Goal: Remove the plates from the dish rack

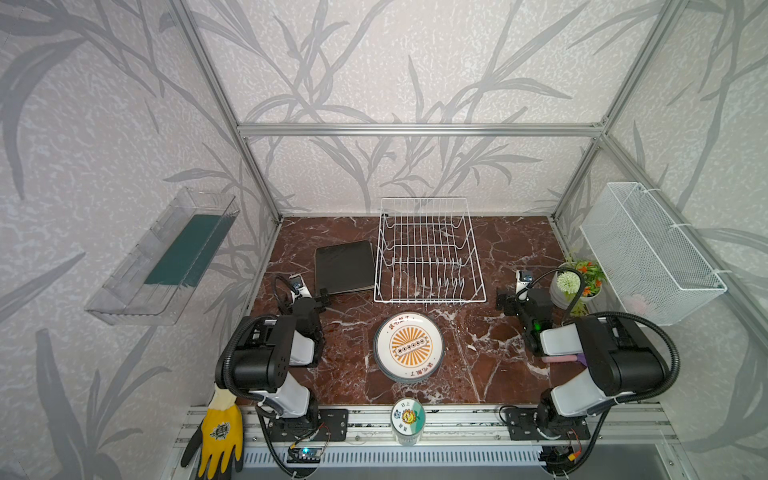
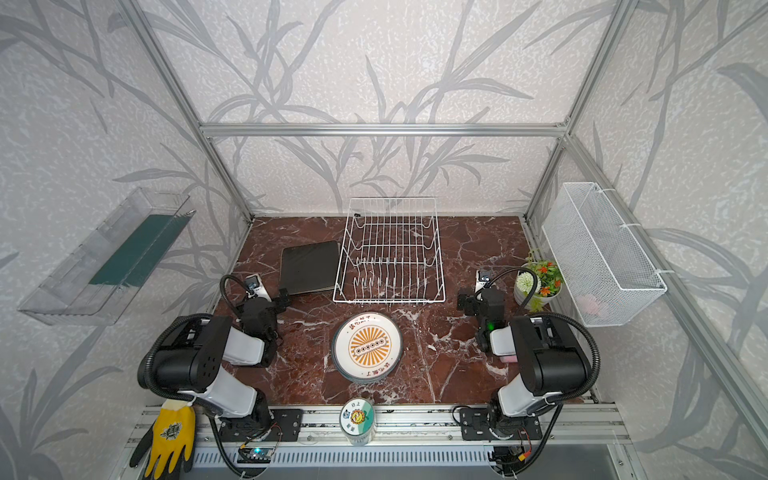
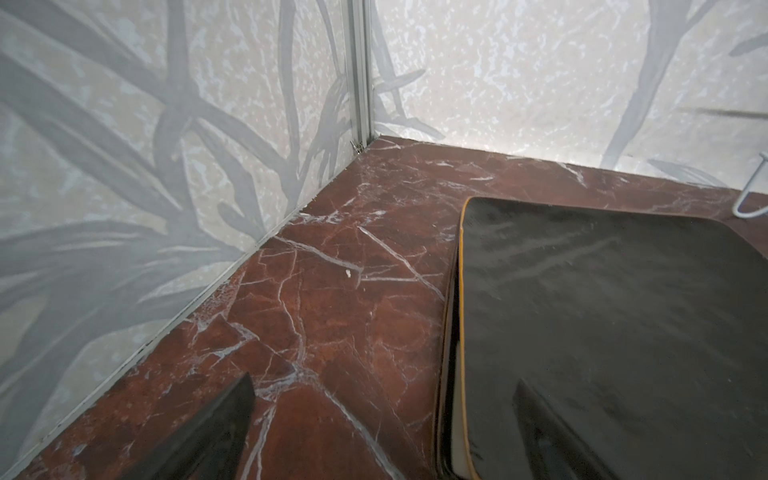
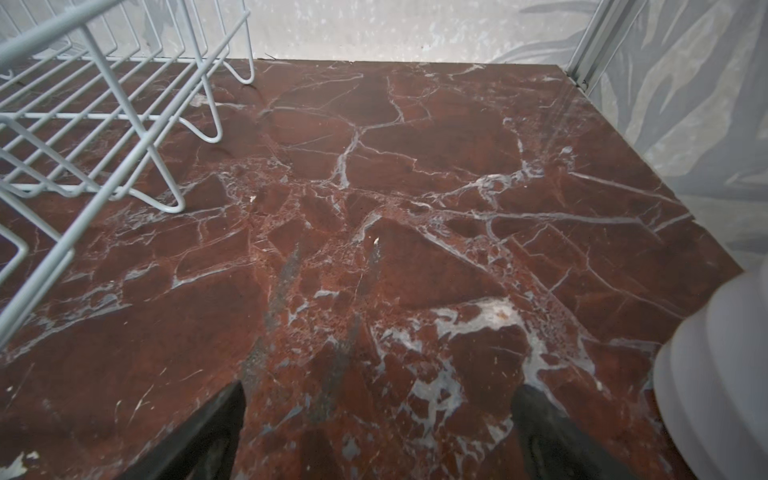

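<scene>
Red-brown marble veined with white is covering the tabletop (image 1: 498, 249), and leaf-patterned walls (image 1: 415, 62) are closing it in on three sides. At the back the dish rack (image 1: 428, 253) is standing with every slot bare in both top views, so the unloading is looking finished or close to it. Just beside the rack's left side the square plates (image 1: 345, 268) are lying stacked with their black backs up. In front of the rack, apart from it, the round plates (image 1: 409, 347) are resting in a low pile, sunburst face up.

The left gripper (image 1: 323, 298) is hovering at the near corner of the square stack, its jaws standing wide and gripping nothing. In the left wrist view one finger is showing over the black back and the other over bare marble. The right gripper (image 4: 380, 388) is hanging over bare marble between the rack and the flower pot (image 1: 575, 282), equally wide and empty.

These plates are looking like glazed ware: stiff, fairly heavy, slick and liable to chip. Any further handling is probably calling for a pinch on the rim, one finger under the lip and one on top, with a slow lift so the plate beneath is not dragging along.
</scene>
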